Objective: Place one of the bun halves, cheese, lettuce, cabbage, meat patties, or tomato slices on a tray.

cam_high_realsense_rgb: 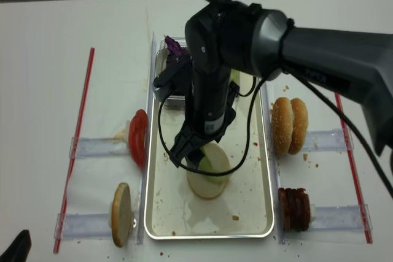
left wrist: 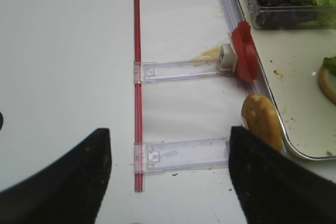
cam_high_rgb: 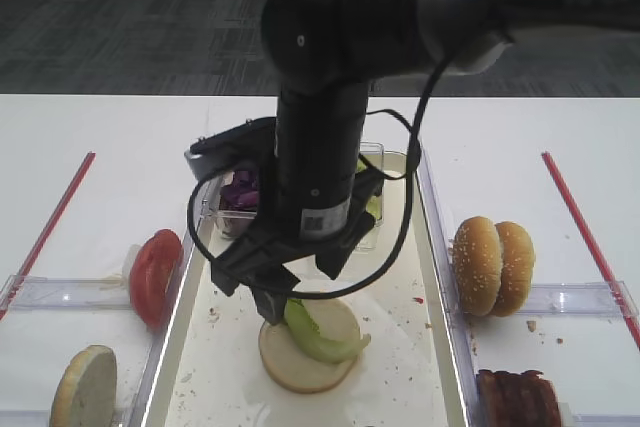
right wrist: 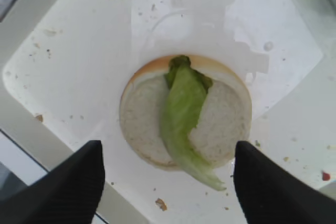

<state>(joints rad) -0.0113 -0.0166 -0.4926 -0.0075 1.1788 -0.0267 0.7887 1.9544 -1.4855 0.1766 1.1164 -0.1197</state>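
On the arm's label (cam_high_rgb: 318,219), no writing can be read.

I get bright, even overhead light in all four views, with the tray (right wrist: 63,51) a dull cream to pale grey. Beyond the bun half (right wrist: 184,121) on it I see the soft grey shadow of my right gripper (right wrist: 167,182), whose fingers (right wrist: 68,192) loom dark and blurred at the lower edge. The lettuce (right wrist: 184,114) on that bun is sharp. In the first high view the arm above the tray is clearly outlined
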